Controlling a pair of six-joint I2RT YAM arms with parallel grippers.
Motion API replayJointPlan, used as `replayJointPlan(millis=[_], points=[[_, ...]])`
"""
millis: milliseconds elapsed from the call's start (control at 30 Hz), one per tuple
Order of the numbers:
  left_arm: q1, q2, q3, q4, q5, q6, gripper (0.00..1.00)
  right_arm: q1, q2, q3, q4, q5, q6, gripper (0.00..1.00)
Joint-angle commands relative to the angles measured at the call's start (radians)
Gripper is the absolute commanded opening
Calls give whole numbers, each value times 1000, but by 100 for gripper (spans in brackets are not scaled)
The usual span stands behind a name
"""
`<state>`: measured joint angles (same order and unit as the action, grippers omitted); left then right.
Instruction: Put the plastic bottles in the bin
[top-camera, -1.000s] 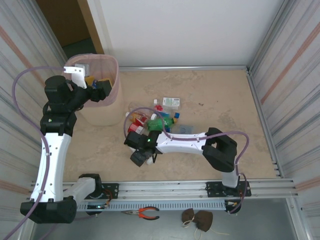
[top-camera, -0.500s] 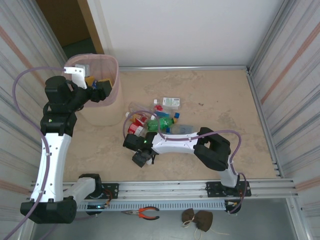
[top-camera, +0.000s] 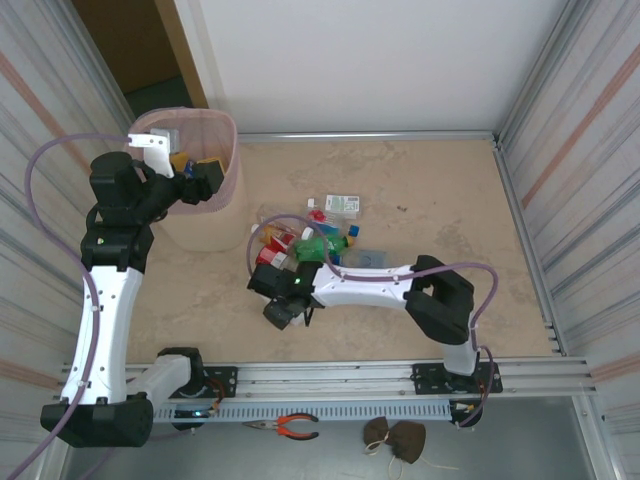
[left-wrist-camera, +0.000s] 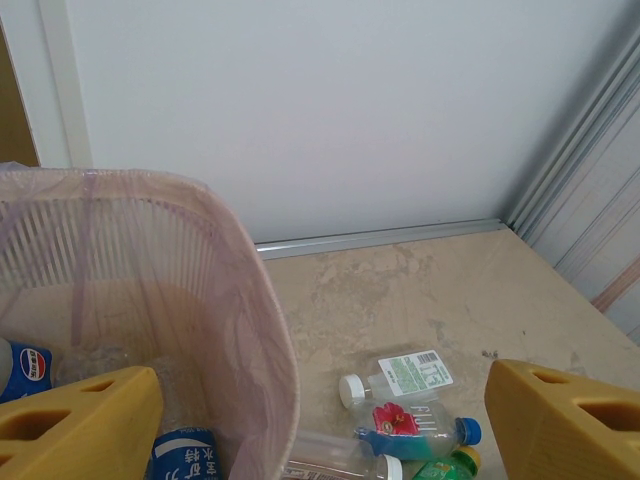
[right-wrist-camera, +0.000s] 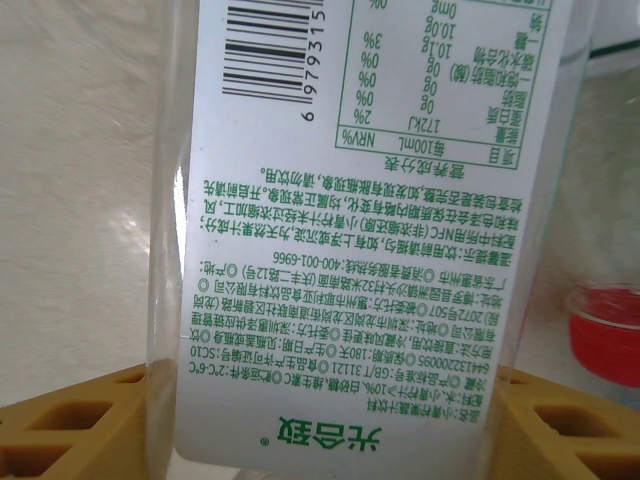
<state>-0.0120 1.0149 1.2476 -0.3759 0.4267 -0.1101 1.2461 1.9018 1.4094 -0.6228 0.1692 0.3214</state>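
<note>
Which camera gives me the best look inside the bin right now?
Left wrist. It looks over the rim into the bin from close, so the blue-labelled bottles lying inside are plain. Top external shows the bin at far left, but small, and the left arm hides part of its opening.

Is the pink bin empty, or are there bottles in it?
Not empty. Through its open top, the left wrist view shows blue-labelled bottles lying inside the bin.

- Bright, even light everywhere.
- Only soft, small shadows lie under the right arm (top-camera: 360, 285) on the table (top-camera: 430, 180).
- The close bottle (right-wrist-camera: 380, 250) looks sharp; the red cap (right-wrist-camera: 605, 335) at 4 o'clock is blurry.
</note>
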Motion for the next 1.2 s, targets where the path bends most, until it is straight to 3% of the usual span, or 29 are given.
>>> replayJointPlan(millis=[0,167,333,533,800,900,1167], points=[[10,-29,0,31,20,-9,85,6,-100,-19,37,40,-23,64],[11,-26,6,60,59,-56,84,-17,-230,-83,137,30,-55,64],[12,-9,35,79,202,-72,84,-84,-377,-175,263,-37,-47,62],[10,-63,-37,249,291,-114,88,-171,-548,-283,395,-91,-39,61],[3,-67,-115,551,526,-233,88,-241,-773,-442,644,-169,-73,59],[-44,-66,-119,605,568,-214,89,-241,-841,-480,718,-191,-112,59],[-246,-25,-2,447,663,-11,94,-240,-974,-505,804,-280,-211,59]])
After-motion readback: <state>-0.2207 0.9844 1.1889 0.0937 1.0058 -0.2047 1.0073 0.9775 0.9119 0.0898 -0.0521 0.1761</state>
